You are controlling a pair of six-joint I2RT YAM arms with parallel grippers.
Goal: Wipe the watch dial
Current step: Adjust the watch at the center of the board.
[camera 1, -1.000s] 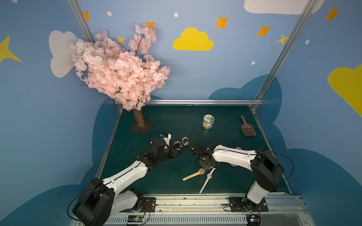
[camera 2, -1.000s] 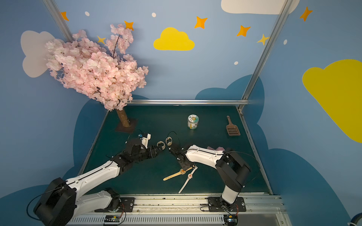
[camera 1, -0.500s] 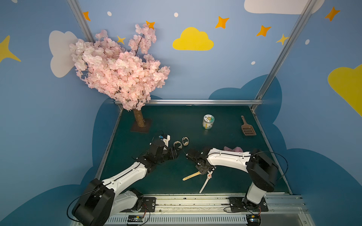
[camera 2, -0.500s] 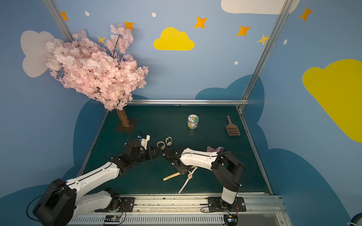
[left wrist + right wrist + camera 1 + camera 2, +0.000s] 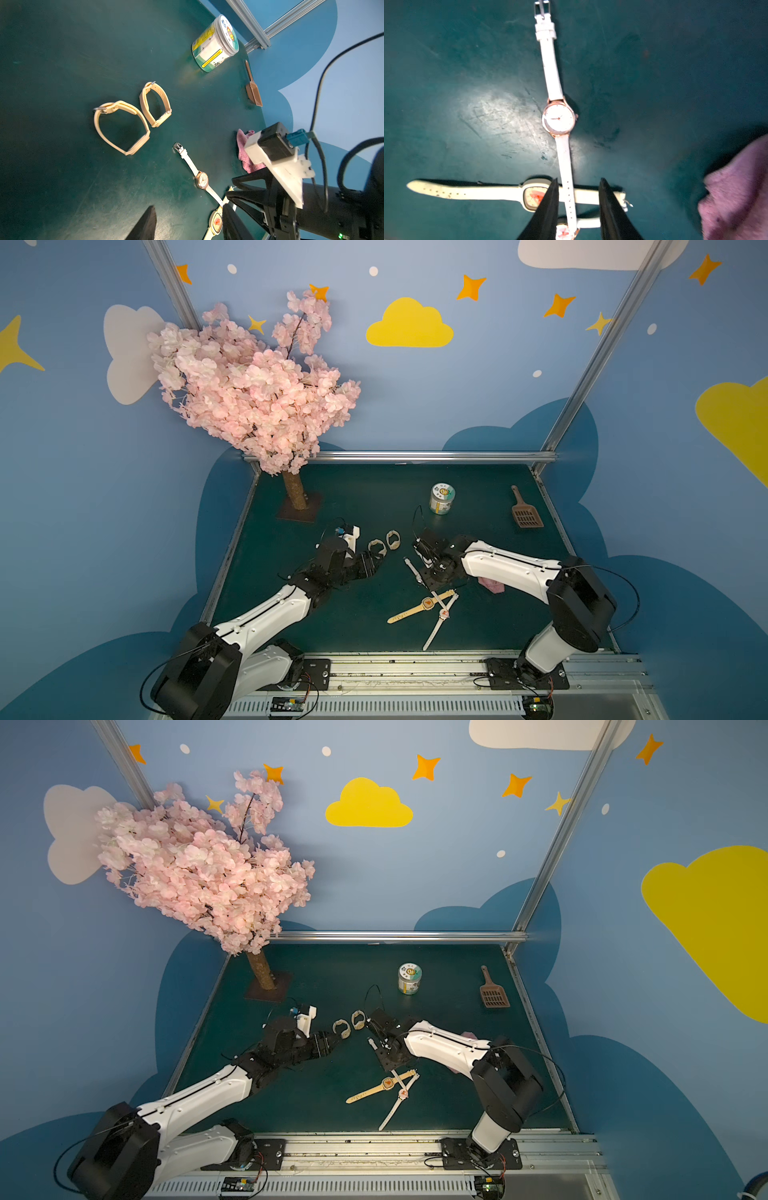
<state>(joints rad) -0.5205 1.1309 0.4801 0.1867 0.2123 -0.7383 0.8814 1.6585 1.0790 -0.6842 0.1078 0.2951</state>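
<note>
Standing upright, lidded jar point(image 5: 441, 498), contents hidden, left tool point(image 5: 189, 207) parted, empty, right tool point(image 5: 579, 179) parted, empty, above white watch point(image 5: 559, 117)

The slim white-strapped wristwatch point(image 5: 559, 118) is white-faced with a rose-gold rim. The cream-strapped square watch point(image 5: 467, 192) bears an orange-red motif. The fuzzy cloth point(image 5: 737, 187) is pink, and the scuffed table point(image 5: 446, 62) is dark teal.

crossed watches point(image 5: 429, 604) block centre, open mat point(image 5: 374, 497) beyond
</note>
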